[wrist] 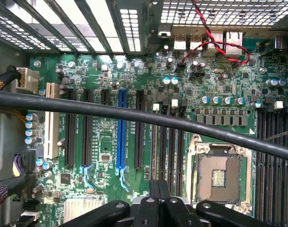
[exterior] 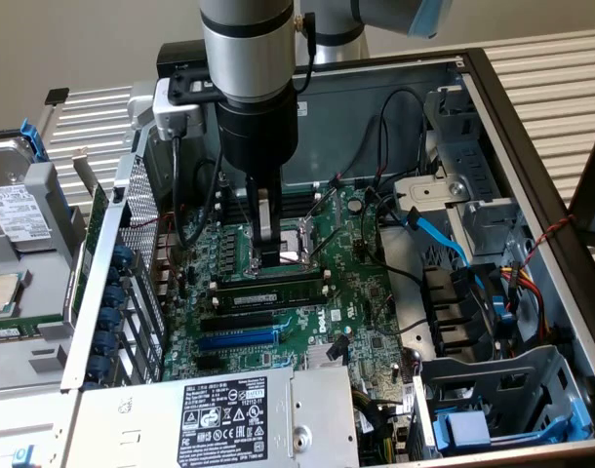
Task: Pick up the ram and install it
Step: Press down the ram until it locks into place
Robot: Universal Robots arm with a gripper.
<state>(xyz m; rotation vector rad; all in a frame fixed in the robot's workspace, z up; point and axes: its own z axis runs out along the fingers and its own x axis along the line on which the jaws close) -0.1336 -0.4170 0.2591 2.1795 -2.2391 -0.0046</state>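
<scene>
The claw [exterior: 269, 255] hangs clenched just above the ram [exterior: 266, 291], which lies on the motherboard [exterior: 346, 312].

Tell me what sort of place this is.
Probably a computer assembly or repair bench: an opened desktop PC case lies on its side, its motherboard and bare CPU socket exposed, with a loose hard drive beside it.

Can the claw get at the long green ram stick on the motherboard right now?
Probably yes: in the exterior view the claw hangs just above the long, flat green circuit-board ram stick, and nothing crosses the gap between them.
</scene>
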